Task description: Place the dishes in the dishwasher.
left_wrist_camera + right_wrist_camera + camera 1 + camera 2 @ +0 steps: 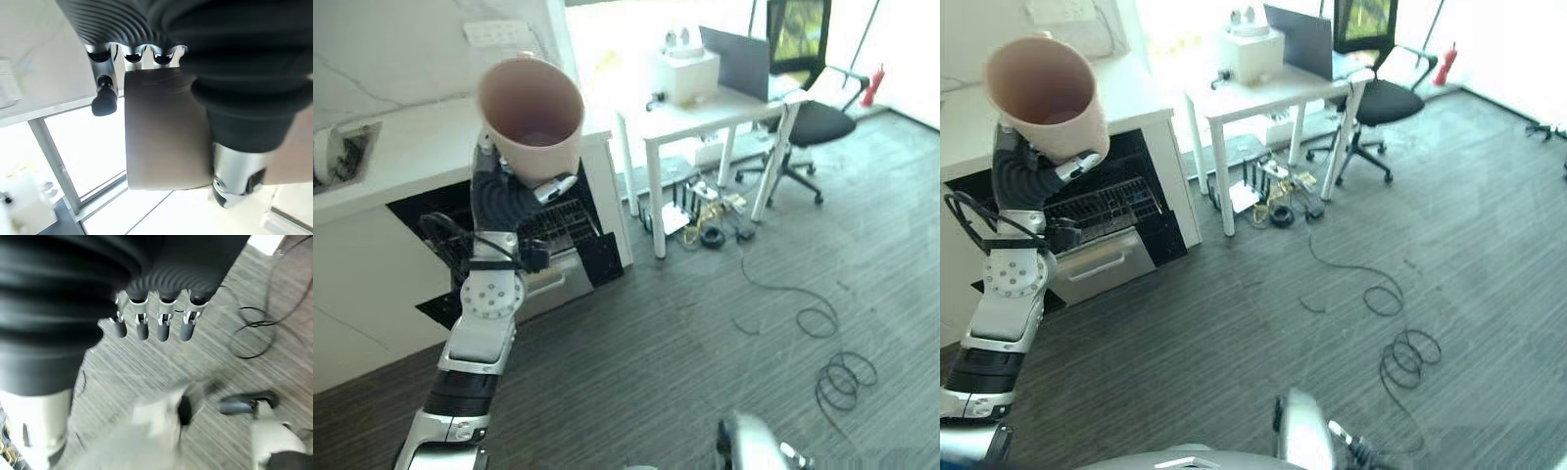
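My left hand (pixel 514 196) is raised high and shut on a pale pink cup (pixel 530 113), whose open mouth faces the head camera. In the left wrist view the fingers (pixel 105 98) and thumb (pixel 234 178) curl round the cup's wall (pixel 161 137). Below and behind the hand, the dishwasher (pixel 1102 259) stands open under the white counter, its wire rack (pixel 1102 206) pulled out. My right hand (pixel 164 328) hangs low over the floor, its fingers relaxed and holding nothing.
A white counter (pixel 401 157) runs along the left above the dishwasher. To the right are a white desk (pixel 705 113) with a laptop and an office chair (pixel 813 117). Boxes and cables lie under the desk, and cable loops (pixel 842 377) lie on the grey floor.
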